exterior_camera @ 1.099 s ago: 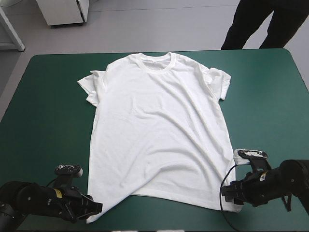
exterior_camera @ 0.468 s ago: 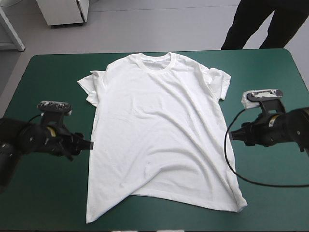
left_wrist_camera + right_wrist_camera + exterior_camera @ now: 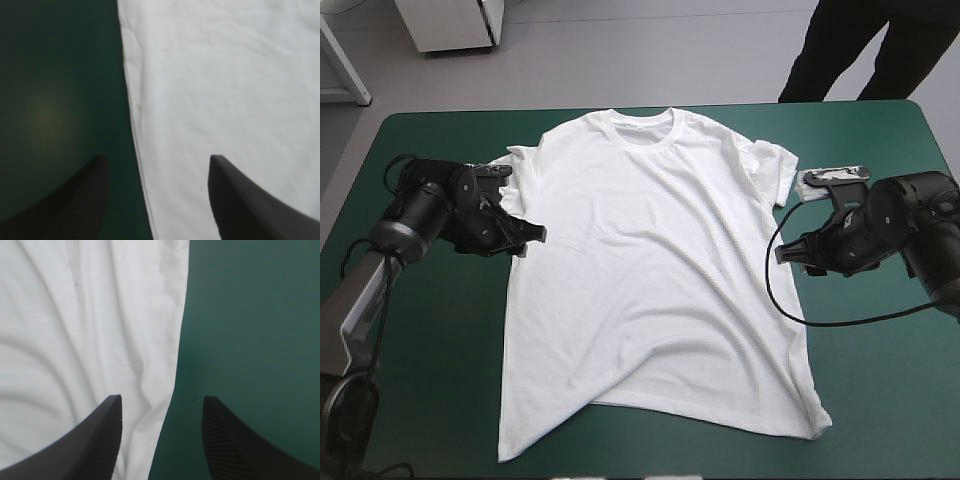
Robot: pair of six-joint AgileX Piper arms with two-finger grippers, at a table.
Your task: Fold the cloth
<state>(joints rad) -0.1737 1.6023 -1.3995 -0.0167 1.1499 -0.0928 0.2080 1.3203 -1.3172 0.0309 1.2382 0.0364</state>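
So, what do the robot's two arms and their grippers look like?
The left arm and right arm are mostly black with rounded, bulky joints; the left one also shows a grey segment. The left gripper and right gripper each have two broad black fingers shaped like curved fins, with finely textured surfaces.
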